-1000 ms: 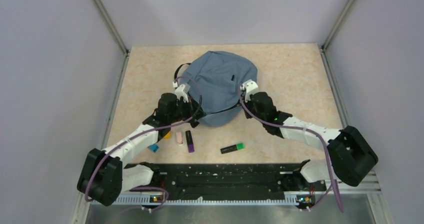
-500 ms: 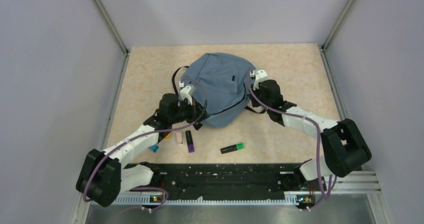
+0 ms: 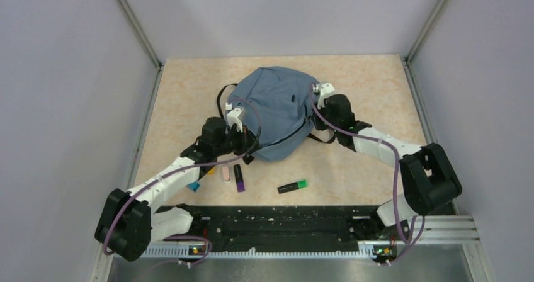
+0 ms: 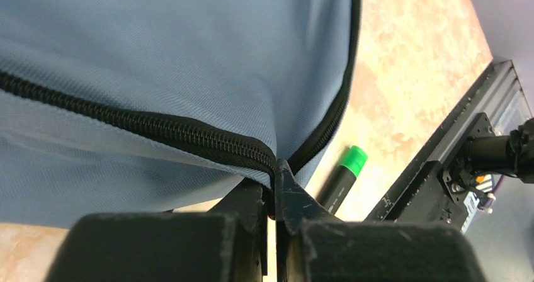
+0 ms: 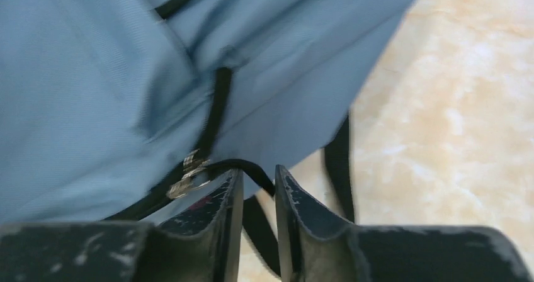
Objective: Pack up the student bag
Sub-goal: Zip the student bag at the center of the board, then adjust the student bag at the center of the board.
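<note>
The slate-blue student bag (image 3: 277,109) lies in the middle of the table. My left gripper (image 3: 249,145) is at its near left edge. In the left wrist view it (image 4: 275,176) is shut on the bag's fabric where the black zipper (image 4: 157,128) ends. My right gripper (image 3: 315,115) is at the bag's right side. In the right wrist view it (image 5: 258,180) is nearly closed on the black pull cord (image 5: 252,167) of the metal zipper pull (image 5: 189,175). The bag fills only part of both wrist views (image 4: 189,55) (image 5: 94,93).
A green highlighter (image 3: 293,186) (image 4: 343,175), a purple highlighter (image 3: 239,177), a pink item (image 3: 225,174) and a small blue item (image 3: 193,186) lie near the bag's front. A black strap (image 5: 337,162) trails on the table. The black rail (image 3: 289,222) runs along the near edge.
My right gripper has moved away and to the right along the bag's side, pulling the cord. The bag's right edge has shifted with it. My left gripper keeps its hold.
</note>
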`<state>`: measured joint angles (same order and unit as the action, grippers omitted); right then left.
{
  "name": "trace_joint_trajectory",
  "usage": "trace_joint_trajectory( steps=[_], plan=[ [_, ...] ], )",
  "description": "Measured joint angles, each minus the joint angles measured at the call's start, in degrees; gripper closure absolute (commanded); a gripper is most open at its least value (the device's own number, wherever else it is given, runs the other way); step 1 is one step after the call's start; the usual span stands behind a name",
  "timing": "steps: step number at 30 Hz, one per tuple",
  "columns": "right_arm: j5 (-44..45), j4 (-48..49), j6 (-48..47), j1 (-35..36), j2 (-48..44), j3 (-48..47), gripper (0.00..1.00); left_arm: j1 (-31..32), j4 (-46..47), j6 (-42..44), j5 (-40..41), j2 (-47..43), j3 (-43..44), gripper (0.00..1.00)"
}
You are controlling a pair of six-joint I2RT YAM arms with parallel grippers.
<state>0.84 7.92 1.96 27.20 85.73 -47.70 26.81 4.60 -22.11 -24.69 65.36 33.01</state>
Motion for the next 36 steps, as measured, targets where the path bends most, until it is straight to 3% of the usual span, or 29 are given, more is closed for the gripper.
trace_joint_trajectory(
  steps=[2, 3, 5, 6, 11, 13, 25, 27, 29, 30, 31, 33, 34, 36],
  plan=[
    [2.32, -0.55, -0.61, -0.76, -0.63, -0.09, 0.43, 0.02, -2.19, -0.92, 1.64, 0.0, 0.79, 0.65],
    [3.32, -0.74, -0.5, -1.44, -0.98, -0.11, 0.39, 0.02, -2.89, -1.18, 2.12, 0.0, 0.98, 0.52],
    [5.42, -1.57, -0.76, -2.95, -1.86, -0.52, 0.36, -0.02, -4.63, -3.23, 3.52, -0.04, 1.55, 0.35],
    [6.16, -2.01, -0.7, -3.54, -2.16, -1.01, 0.36, -0.02, -5.18, -4.15, 4.26, -0.24, 1.77, 0.32],
    [6.36, -2.21, 0.22, -5.88, -2.14, -5.03, 0.33, -0.09, -7.45, -9.29, 9.99, -4.17, 1.86, 0.24],
    [5.16, -2.38, 0.22, -6.86, -0.59, -8.46, 0.26, -0.42, -8.33, -11.13, 12.57, -6.29, 1.86, 0.23],
    [-8.57, -6.95, -6.67, -9.33, 20.7, -32.28, 0.26, -5.7, -6.93, -19.61, 14.62, -8.66, -2.56, 0.2],
    [-11.21, -8.61, -8.63, -9.33, 23.74, -34.64, 0.26, -6.14, -5.92, -20.52, 13.99, -8.02, -3.19, 0.2],
    [-13.31, -9.9, -10.12, -9.33, 25.94, -35.74, 0.29, -6.51, -4.48, -21.33, 13.49, -7.04, -3.58, 0.29],
    [-14.12, -10.19, -10.6, -9.33, 26.62, -35.93, 0.36, -6.64, -3.96, -21.57, 13.35, -6.64, -3.69, 0.4],
    [-14.88, -10.38, -10.99, -9.33, 27.32, -36.09, 0.52, -6.93, -2.86, -21.88, 13.03, -6.16, -4.11, 0.54],
    [-16.52, -10.6, -11.74, -9.35, 28.09, -36.11, 0.94, -7.63, -1.01, -22.6, 12.15, -5.05, -4.92, 0.75],
    [-17.07, -10.73, -11.63, -9.35, 28.26, -36.17, 1.0, -8.17, 0.0, -22.62, 11.37, -4.17, -5.31, 0.84],
    [-17.97, -11.37, -10.82, -9.38, 28.26, -36.65, 1.0, -9.35, 1.11, -22.77, 9.94, -2.27, -5.51, 0.98]
  ],
)
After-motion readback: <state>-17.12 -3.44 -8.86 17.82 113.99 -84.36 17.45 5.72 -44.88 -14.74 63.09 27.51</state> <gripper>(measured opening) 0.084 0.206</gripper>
